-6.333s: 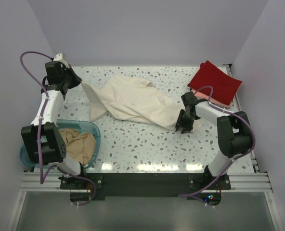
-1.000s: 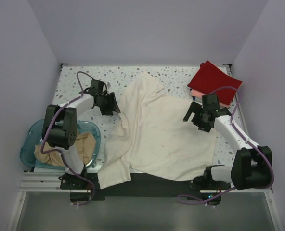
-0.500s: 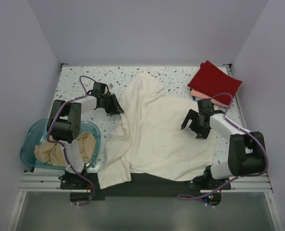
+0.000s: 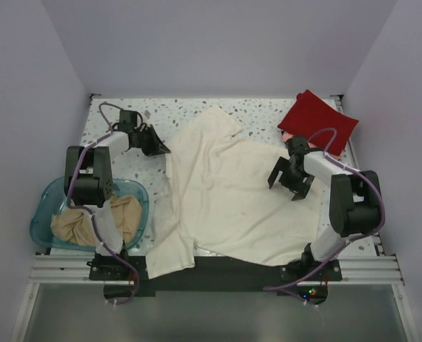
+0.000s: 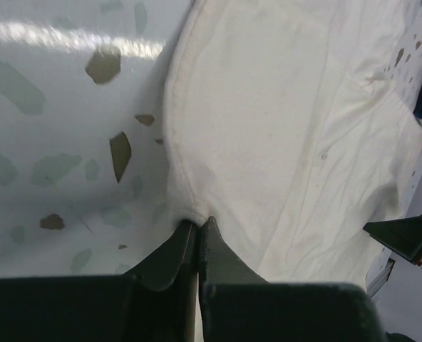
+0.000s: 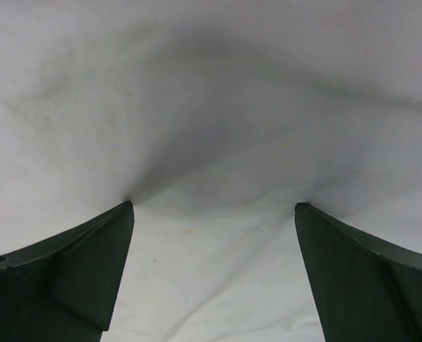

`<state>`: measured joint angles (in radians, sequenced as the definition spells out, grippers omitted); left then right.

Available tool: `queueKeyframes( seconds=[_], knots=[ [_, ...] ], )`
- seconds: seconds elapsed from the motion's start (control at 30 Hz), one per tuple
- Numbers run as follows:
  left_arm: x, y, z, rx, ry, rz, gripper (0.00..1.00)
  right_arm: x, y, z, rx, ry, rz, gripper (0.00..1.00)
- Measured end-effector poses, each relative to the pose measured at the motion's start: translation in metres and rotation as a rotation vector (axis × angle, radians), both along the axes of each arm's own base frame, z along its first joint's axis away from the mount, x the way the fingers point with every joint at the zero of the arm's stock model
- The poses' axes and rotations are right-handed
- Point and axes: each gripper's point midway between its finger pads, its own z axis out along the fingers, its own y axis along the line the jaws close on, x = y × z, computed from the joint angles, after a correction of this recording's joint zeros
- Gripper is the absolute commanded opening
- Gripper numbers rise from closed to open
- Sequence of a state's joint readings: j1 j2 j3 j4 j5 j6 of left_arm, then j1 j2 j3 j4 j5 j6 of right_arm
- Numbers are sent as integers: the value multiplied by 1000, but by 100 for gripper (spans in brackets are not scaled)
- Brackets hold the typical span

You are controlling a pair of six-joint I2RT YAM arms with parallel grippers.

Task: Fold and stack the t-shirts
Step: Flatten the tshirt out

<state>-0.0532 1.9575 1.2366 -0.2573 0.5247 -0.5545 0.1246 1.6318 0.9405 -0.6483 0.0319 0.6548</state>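
A cream-white t-shirt (image 4: 232,192) lies spread over the middle of the table, its lower part hanging over the near edge. My left gripper (image 4: 164,150) is at the shirt's left edge. In the left wrist view this gripper (image 5: 197,221) is shut, with the shirt's hem (image 5: 179,164) bunched at its tips. My right gripper (image 4: 285,187) stands open on the shirt's right side. Its fingertips (image 6: 127,208) press into the cream cloth (image 6: 218,107). A folded red t-shirt (image 4: 318,120) lies at the back right on a salmon pink one (image 4: 288,136). The tan-beige t-shirt (image 4: 100,219) sits crumpled in a tub.
The translucent blue tub (image 4: 47,196) stands at the near left beside the left arm's base. White walls close the table (image 4: 111,121) on three sides. Purple cables loop over both arms.
My left gripper has shut on the cream shirt's left edge and moved back and left. My right gripper, still open, has shifted slightly toward the back on the shirt.
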Motion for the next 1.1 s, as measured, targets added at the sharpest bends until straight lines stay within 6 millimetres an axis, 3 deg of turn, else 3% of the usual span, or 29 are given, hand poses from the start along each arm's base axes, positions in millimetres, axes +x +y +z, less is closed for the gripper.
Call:
queueKeyframes(
  seconds=[0.23, 0.47, 0.53, 0.6, 0.63, 0.73, 0.9, 1.1],
  knots=[
    [60, 58, 27, 33, -96, 14, 0, 15, -15, -3, -97, 53, -8, 99],
    [95, 69, 12, 139, -98, -59, 1, 46, -25, 0, -153, 40, -12, 99],
    [100, 71, 7, 165, -92, -71, 11, 54, -29, 1, -167, 37, -19, 99],
    [101, 73, 5, 184, -82, -79, 24, 61, -32, 2, -180, 31, -26, 99],
    [100, 75, 5, 194, -80, -82, 37, 63, -35, 4, -189, 31, -27, 99],
    [102, 80, 6, 229, -85, -71, 54, 70, -42, 6, -215, 27, -24, 99],
    [82, 92, 16, 313, -71, -30, 64, 79, -47, 14, -228, 10, 16, 99],
    [43, 88, 74, 430, -179, 19, 68, 89, -41, 31, -215, -41, 96, 98]
  ],
)
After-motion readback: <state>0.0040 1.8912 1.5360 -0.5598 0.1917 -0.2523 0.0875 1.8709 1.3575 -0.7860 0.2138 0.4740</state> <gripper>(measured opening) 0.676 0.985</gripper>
